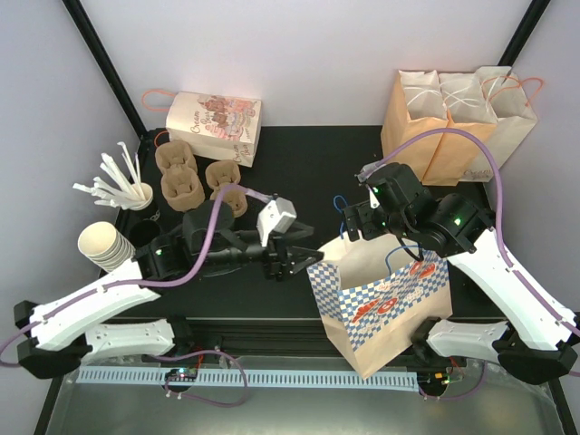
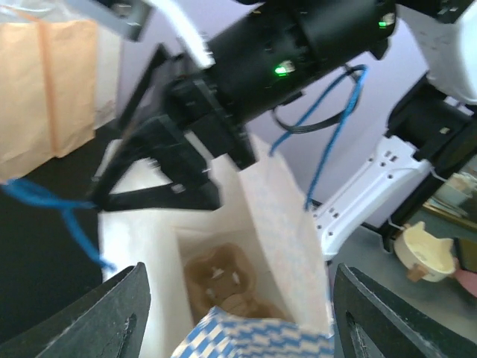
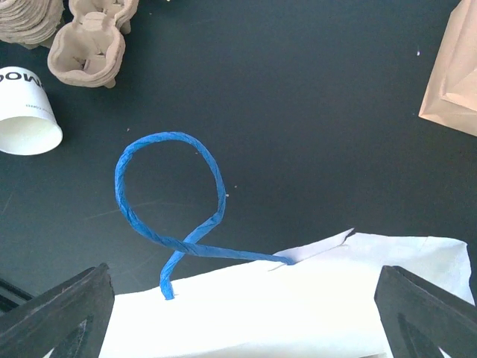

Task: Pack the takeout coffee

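Progress, as judged from the views: early-to-mid. The checkered bag (image 1: 385, 304) is standing open at about 5 o'clock of table centre, and in the left wrist view a brown pulp carrier (image 2: 223, 287) is seen lying at its bottom. No lidded printed cup can be made out inside, so the takeout coffee itself is probably still to be loaded.

The bag mouth is being approached from both sides. The right gripper (image 3: 246, 328) is hanging over the far rim with fingers spread wide, nothing between them; the blue twisted handle (image 3: 168, 201) is looping just beyond it. The left gripper (image 1: 292, 262) is sitting at the bag's 9 o'clock edge, fingers parted and empty; whether they are closing cannot be told.

Other containers: plain kraft bags (image 1: 458, 118) at 1 o'clock, a printed bag (image 1: 215, 124) at 11 o'clock, spare carriers (image 1: 181, 177) beside it, stacked plain cups (image 1: 104, 245) at 9 o'clock.

One printed cup (image 3: 26, 112), unlidded, is lying on its side near the carriers; no lidded coffee is being seen anywhere.
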Controlling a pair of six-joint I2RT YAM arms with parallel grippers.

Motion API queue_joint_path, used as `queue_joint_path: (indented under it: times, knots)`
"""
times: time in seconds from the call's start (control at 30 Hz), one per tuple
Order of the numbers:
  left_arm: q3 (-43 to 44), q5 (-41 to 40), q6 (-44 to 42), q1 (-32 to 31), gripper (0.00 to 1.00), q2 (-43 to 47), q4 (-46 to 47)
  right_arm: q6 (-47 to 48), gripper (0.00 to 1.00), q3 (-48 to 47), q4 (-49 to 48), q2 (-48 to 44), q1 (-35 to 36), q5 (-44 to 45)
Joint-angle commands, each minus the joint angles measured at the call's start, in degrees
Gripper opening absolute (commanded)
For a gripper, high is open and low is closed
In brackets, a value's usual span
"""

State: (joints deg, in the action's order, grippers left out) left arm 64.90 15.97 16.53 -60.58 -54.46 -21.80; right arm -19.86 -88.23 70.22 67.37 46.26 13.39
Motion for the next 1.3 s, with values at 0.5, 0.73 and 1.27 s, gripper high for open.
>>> queue_joint_path:
  times: [0.5,0.73,1.27]
  knots:
    - [19.76,-11.53,-5.13,-16.67,0.71,-22.40,-5.72,-0.62,0.99,-0.87,-1.04,-1.16,0.30,1.77]
    - [22.10,-11.83,-4.24,-18.88,0.70,-27.07,-7.28,-0.71,0.99,-0.77,-1.34,-1.54,0.26,2.67]
    - [25.39,-11.40,-8.59,-19.42,0.02,-30.07,-14.84,-1.67,0.99,-2.17,-2.68,0.12,0.25,6.61]
